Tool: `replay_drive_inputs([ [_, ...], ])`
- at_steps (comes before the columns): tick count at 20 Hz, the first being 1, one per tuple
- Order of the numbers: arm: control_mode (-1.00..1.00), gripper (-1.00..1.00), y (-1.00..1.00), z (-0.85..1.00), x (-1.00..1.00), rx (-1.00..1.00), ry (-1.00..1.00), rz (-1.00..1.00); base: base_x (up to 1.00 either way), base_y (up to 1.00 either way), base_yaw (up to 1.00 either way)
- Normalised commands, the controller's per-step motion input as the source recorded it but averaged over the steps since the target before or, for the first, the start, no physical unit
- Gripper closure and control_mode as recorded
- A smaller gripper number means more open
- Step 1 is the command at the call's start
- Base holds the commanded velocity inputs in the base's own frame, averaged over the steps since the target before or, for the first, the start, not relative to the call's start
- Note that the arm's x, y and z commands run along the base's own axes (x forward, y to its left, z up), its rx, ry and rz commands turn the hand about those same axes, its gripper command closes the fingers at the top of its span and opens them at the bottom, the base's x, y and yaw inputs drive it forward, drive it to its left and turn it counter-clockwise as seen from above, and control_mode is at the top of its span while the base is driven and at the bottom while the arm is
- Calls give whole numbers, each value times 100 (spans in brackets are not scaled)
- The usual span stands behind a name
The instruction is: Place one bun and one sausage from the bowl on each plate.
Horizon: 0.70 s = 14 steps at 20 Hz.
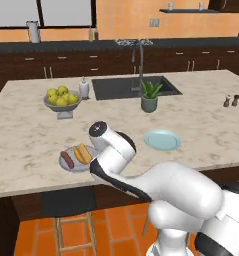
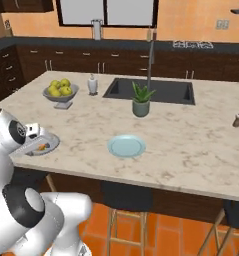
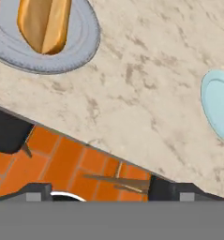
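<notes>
A grey plate (image 1: 66, 167) lies near the counter's front edge with a brown sausage (image 1: 67, 160) and a golden bun (image 1: 82, 153) on it. In the hand view the bun (image 3: 44, 23) lies on this plate (image 3: 80, 42) at the upper left. A pale blue plate (image 1: 162, 139) sits bare to the right; its edge (image 3: 219, 105) shows in the hand view. My gripper (image 3: 106, 192) is open, its fingertips (image 3: 36, 192) wide apart with nothing between them. It hangs over the counter's front edge beside the grey plate (image 2: 52, 145). The bowl is out of view.
A footed grey bowl of yellow fruit (image 1: 62, 100), a soap bottle (image 1: 84, 88), a potted plant (image 1: 150, 97), the sink (image 1: 133, 87) and two shakers (image 1: 231, 101) stand farther back. A dark stool (image 1: 68, 202) sits below the counter edge over orange floor tiles.
</notes>
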Motion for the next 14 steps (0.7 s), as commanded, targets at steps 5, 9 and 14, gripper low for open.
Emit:
replay_drive_inputs([
  [5,100,-100,0,0,0,0,0,0,-41,-100,-1],
  [9,100,-100,0,0,0,0,0,0,5,-100,-15],
  [14,100,-100,0,0,0,0,0,0,0,-100,-26],
])
